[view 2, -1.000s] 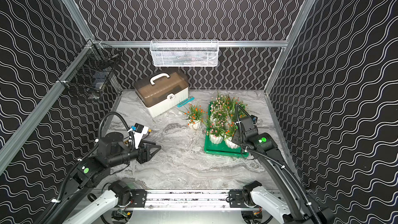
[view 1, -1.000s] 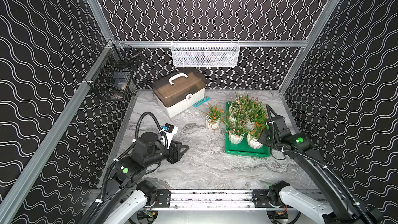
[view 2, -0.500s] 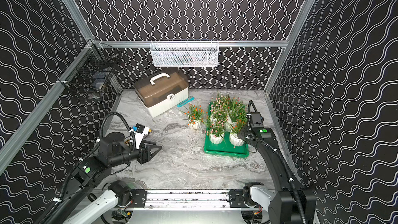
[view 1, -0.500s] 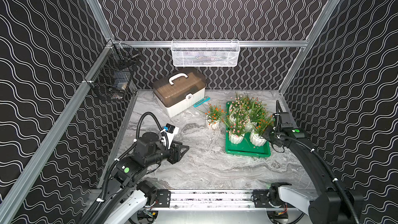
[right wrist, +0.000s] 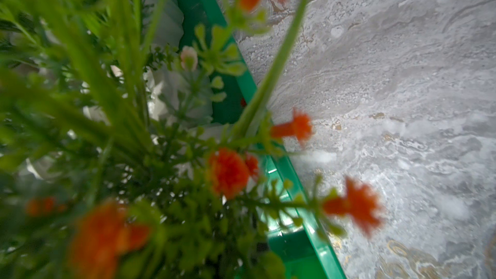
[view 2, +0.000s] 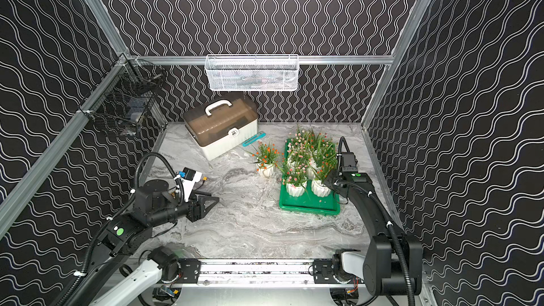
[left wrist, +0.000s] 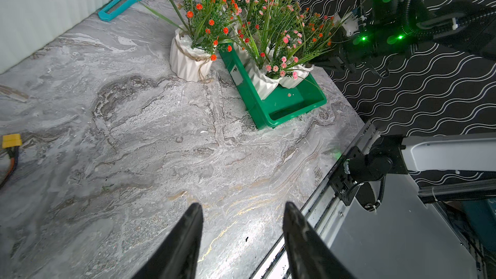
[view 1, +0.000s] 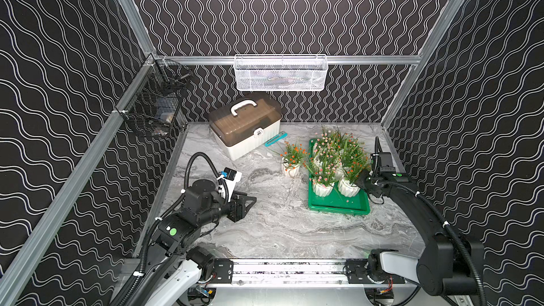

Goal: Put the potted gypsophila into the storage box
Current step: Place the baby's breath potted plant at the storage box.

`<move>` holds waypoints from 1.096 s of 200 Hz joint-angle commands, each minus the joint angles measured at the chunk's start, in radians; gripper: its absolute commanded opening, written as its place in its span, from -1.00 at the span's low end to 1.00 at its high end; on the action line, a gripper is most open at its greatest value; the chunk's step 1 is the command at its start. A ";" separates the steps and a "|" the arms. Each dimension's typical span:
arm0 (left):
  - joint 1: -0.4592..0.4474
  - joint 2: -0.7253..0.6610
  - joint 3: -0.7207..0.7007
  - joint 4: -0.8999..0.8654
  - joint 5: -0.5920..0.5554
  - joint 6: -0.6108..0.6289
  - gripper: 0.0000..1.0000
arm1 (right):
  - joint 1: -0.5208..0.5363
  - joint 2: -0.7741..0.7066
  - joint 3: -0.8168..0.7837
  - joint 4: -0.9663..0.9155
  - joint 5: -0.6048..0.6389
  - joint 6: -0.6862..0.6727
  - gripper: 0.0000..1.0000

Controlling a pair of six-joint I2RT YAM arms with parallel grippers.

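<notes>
- Standing along the right edge of the tabletop (view 1: 279,231), the green storage box (view 1: 338,209) holds most of the potted gypsophila (view 1: 332,154). The white ribbed pots are packed toward its far end, and its near end is bare.
- A lone pot (view 1: 290,169) with orange flowers stands upright on the tabletop outside the box, just beside its left wall. In the left wrist view, twine is tied round it (left wrist: 189,60).
- The right claw (view 1: 363,182) reaches in from the box's right side, jaws together. Its tips are among the sprigs of the near-right pot (view 1: 348,187); whether a stem is pinched I cannot tell.
- The right wrist view shows blurred orange flowers and green blades close up, with the box rim (right wrist: 295,237) behind them.
- The left claw (view 1: 247,201) hovers high over the near-left part of the tabletop, well apart from the box. Its jaws are apart with nothing between them.
- A white case (view 1: 244,130) with a brown lid sits by the far edge.
- A teal tool (view 1: 275,138) lies flat between the case and the lone pot.
- A white mesh basket (view 1: 279,73) hangs on the back rail, and a black wire basket (view 1: 153,107) hangs by the far-left corner.
</notes>
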 commanded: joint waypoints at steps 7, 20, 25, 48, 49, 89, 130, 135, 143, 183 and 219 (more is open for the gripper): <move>0.010 0.004 -0.002 0.028 0.015 0.015 0.05 | -0.011 0.010 -0.012 0.093 -0.008 -0.007 -1.00; 0.016 0.007 -0.004 0.030 0.023 0.015 0.05 | -0.016 0.013 -0.017 0.103 -0.007 -0.009 -1.00; 0.019 0.010 -0.004 0.030 0.025 0.015 0.04 | -0.017 0.014 -0.021 0.108 -0.006 -0.009 -1.00; 0.038 0.018 -0.003 0.036 0.043 0.015 0.05 | -0.025 0.026 -0.036 0.136 -0.017 -0.027 -1.00; 0.039 0.018 -0.003 0.036 0.044 0.014 0.05 | -0.026 0.026 -0.036 0.137 -0.018 -0.028 -1.00; 0.074 0.031 -0.009 0.048 0.073 0.010 0.04 | -0.043 0.041 -0.049 0.177 -0.046 -0.034 -1.00; 0.091 0.036 -0.011 0.054 0.085 0.007 0.04 | -0.051 0.054 -0.052 0.204 -0.042 -0.040 -0.96; 0.091 0.036 -0.011 0.053 0.086 0.006 0.04 | -0.051 0.056 -0.052 0.206 -0.044 -0.038 -0.95; 0.092 0.037 -0.011 0.053 0.086 0.007 0.04 | -0.053 0.059 -0.052 0.209 -0.050 -0.039 -0.92; 0.096 0.039 -0.013 0.053 0.085 0.007 0.03 | -0.054 0.061 -0.054 0.197 -0.060 -0.043 -0.55; 0.099 0.042 -0.013 0.053 0.088 0.006 0.04 | -0.054 0.020 -0.058 0.168 -0.061 -0.042 -0.33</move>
